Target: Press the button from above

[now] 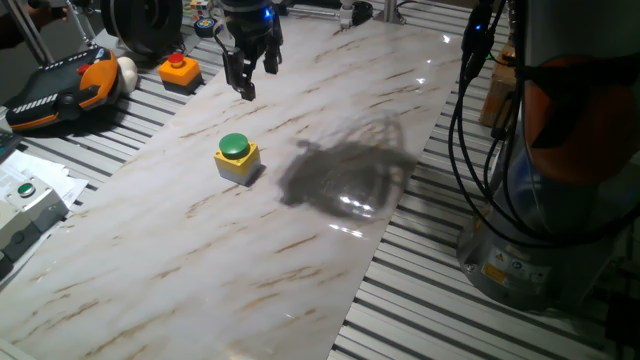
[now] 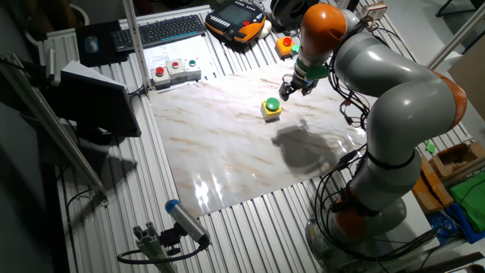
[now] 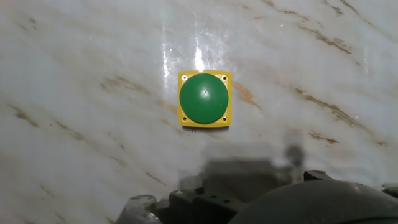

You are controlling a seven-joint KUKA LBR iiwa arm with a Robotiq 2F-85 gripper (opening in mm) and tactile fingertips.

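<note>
The button [image 1: 235, 148] has a round green dome cap on a yellow square box base and stands on the marble-patterned table top [image 1: 200, 260]. It also shows in the other fixed view [image 2: 271, 105] and near the centre of the hand view [image 3: 204, 98]. My gripper [image 1: 257, 80] hangs above the table, up and a little behind the button, not touching it; it also shows in the other fixed view [image 2: 292, 89]. One fixed view shows a gap between the two fingers, and they hold nothing. In the hand view the fingers are only a blur at the bottom edge.
A red-capped button on an orange base [image 1: 179, 68] sits on the slatted frame behind the table top. A white-grey box with a tiny green button [image 1: 25, 190] lies at the left. An orange-black pendant [image 1: 60, 85] lies at the far left. The arm's base and cables [image 1: 540, 200] stand at the right.
</note>
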